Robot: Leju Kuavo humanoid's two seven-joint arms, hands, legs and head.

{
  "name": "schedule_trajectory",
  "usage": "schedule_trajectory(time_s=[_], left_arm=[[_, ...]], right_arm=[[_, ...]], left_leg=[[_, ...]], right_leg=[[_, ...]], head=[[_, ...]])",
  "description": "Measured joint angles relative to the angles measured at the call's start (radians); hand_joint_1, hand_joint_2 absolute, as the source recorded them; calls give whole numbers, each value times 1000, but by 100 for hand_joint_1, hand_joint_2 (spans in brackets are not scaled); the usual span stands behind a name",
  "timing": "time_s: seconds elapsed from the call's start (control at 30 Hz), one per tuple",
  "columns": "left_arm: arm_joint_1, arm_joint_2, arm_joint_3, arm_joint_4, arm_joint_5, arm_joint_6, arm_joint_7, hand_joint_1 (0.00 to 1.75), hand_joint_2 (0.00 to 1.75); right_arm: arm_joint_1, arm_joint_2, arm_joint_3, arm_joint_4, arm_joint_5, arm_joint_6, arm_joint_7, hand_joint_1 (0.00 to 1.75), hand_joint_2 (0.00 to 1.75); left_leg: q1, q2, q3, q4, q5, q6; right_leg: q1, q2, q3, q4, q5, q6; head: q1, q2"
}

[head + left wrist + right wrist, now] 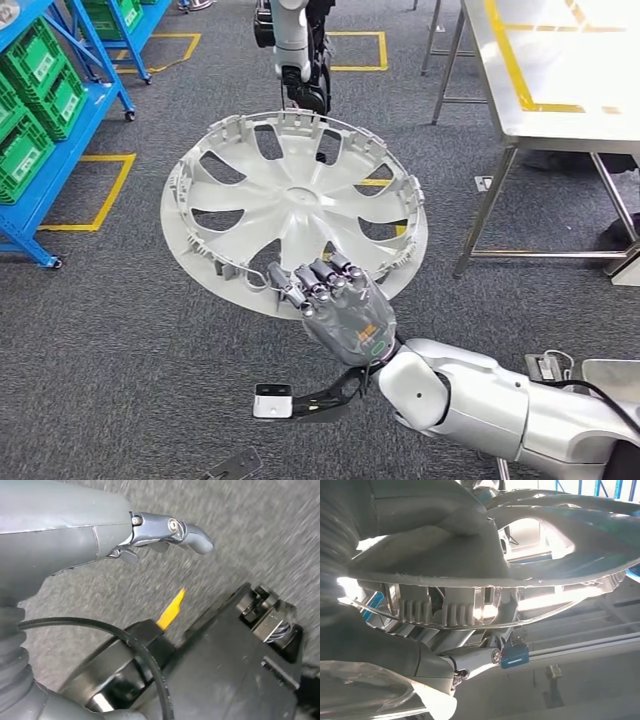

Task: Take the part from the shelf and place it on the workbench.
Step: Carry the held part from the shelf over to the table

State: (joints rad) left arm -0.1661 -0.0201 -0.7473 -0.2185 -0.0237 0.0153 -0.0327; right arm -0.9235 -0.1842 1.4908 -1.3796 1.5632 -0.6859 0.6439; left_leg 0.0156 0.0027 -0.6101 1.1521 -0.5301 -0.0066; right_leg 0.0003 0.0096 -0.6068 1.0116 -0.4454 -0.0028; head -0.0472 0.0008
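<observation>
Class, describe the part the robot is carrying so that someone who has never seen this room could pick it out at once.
Over the grey carpet, left of the steel workbench, the right hand holds a wheel cover by its near rim. It is a large white disc with curved spoke openings, unlike the green crates on the blue shelf.

The wheel cover (294,205) looks like matt pale-grey plastic; the workbench (558,75) top is smooth, shiny metal; the floor (113,330) is rough grey carpet
</observation>
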Motion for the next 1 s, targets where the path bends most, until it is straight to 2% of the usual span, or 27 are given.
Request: schedule_trajectory(time_s=[0.07, 0.17, 0.2, 0.27, 0.33, 0.37, 0.4, 0.43, 0.5, 0.53, 0.57, 0.6, 0.67, 0.73, 0.77, 0.83, 0.87, 0.9, 0.93, 0.97, 1.0], left_arm=[[3, 0, 0, 0, -1, 0, 1, 0, 175], [8, -1, 0, 0, -1, 0, 1, 0, 175], [9, -1, 0, 0, -1, 0, 1, 0, 175], [10, -1, 0, 0, -2, 0, 1, 0, 175], [10, -2, 0, 0, -4, 0, 1, 0, 175], [11, -3, 0, 0, -4, 0, 1, 0, 175], [12, -3, 0, 0, -4, 0, 1, 0, 175], [13, -2, 0, 0, -4, 0, 1, 0, 175], [13, -3, 0, 0, -5, 0, 1, 0, 175], [13, -3, 0, 0, -5, 0, 1, 0, 175], [13, -3, 0, 0, -5, 1, 1, 0, 175], [12, -3, 0, 0, -5, 1, 1, 0, 175], [12, -3, 0, 0, -6, 2, 1, 0, 175], [10, -2, 0, 0, -8, 3, 1, 0, 175], [9, -1, 0, 0, -9, 4, 1, 0, 175], [6, 2, 0, 0, -12, 5, 2, 0, 175], [4, 3, 1, 0, -13, 5, 3, 0, 175], [2, 4, 1, 0, -14, 5, 4, 0, 175], [1, 4, 1, 0, -15, 5, 5, 0, 175], [1, 4, 1, 0, -17, 5, 6, 0, 175], [1, 4, 1, 0, -17, 5, 7, 0, 175]], right_arm=[[-1, 0, -1, 0, 0, 0, 0, 175, 175], [-1, 0, -2, 0, 0, 0, 0, 175, 175], [-1, 0, -2, 0, 0, 0, 0, 175, 175], [-1, 0, -2, 0, 0, 0, 0, 175, 175], [-1, 0, -1, 0, 0, 0, 0, 175, 175], [0, 0, 0, 0, 1, 0, 0, 175, 175], [1, 0, 1, 1, 1, 0, 0, 175, 175], [1, 0, 1, 1, 0, 0, 0, 175, 175], [0, 0, 0, 1, 0, 0, 0, 175, 175], [-1, 0, 0, 1, 0, 0, 0, 175, 175], [-3, 0, -1, 1, 0, 0, 0, 175, 175], [-4, 0, -2, 1, 0, 0, 0, 175, 175], [-4, 0, -2, 1, 0, 0, 0, 175, 175], [-5, 0, -2, 2, 0, 0, 0, 175, 175], [-5, 1, -3, 2, 0, 0, 0, 175, 175], [-5, 0, -3, 2, 0, 0, 0, 175, 175], [-5, 0, -3, 2, 0, 0, 0, 175, 175], [-4, 0, -3, 2, 0, 0, 0, 175, 175], [-4, 0, -3, 3, 0, 0, 0, 175, 175], [-4, 0, -3, 3, 0, 0, 0, 175, 175], [-4, 0, -3, 3, 0, 0, 0, 175, 175]], left_leg=[[-6, -1, 49, -104, 29, 10], [-10, -3, 50, -129, 39, 16], [-8, -2, 48, -133, 45, 20], [-4, 0, 42, -139, 56, 29], [-4, 1, 34, -139, 62, 33], [-4, 2, 30, -139, 65, 34], [-4, 2, 26, -139, 67, 33], [-4, 2, 24, -139, 69, 32], [-4, 2, 23, -139, 72, 29], [-6, 2, 21, -137, 73, 26], [-7, 1, 18, -137, 76, 21], [-8, 1, 14, -136, 79, 15], [-9, 2, 8, -137, 85, 3], [-8, 1, 0, -117, 66, -6], [-7, 0, -14, -81, 40, -9], [-6, 0, -59, 44, -32, -16], [-6, -1, -78, 104, -59, -18], [-6, -1, -85, 139, -69, -19], [-6, -1, -75, 136, -60, -19], [-5, 0, -49, 95, -34, -19], [-4, -1, -13, 29, -3, -18]], right_leg=[[5, 3, -7, 5, 4, 6], [4, 2, -18, 6, 12, 22], [3, 1, -24, 11, 6, 28], [0, 0, -56, 75, -42, 38], [-3, -2, -108, 204, -112, 47], [-4, -2, -128, 258, -134, 50], [-5, -3, -132, 280, -137, 51], [-5, -3, -117, 263, -123, 52], [-5, -7, -40, 134, -68, 48], [-3, -9, 1, 67, -49, 44], [-1, -10, 27, 20, -39, 39], [1, -10, 38, -2, -39, 34], [3, -8, 37, -7, -34, 21], [-1, -9, 36, -14, -25, 5], [-3, -11, 35, -17, -21, -2], [-2, -13, 30, -18, -16, -9], [-1, -13, 28, -17, -15, -11], [-1, -13, 25, -16, -14, -11], [-1, -13, 23, -14, -13, -11], [-1, -12, 21, -10, -12, -10], [-1, -11, 18, -6, -12, -9]], head=[[1, 0], [0, 0], [0, 0], [2, 0], [3, 0], [3, 0], [3, 0], [3, 0], [3, 0], [3, 0], [3, 0], [2, 0], [2, 0], [1, 0], [0, 0], [0, 0], [0, 0], [0, 0], [0, 0], [0, 0], [0, 0]])
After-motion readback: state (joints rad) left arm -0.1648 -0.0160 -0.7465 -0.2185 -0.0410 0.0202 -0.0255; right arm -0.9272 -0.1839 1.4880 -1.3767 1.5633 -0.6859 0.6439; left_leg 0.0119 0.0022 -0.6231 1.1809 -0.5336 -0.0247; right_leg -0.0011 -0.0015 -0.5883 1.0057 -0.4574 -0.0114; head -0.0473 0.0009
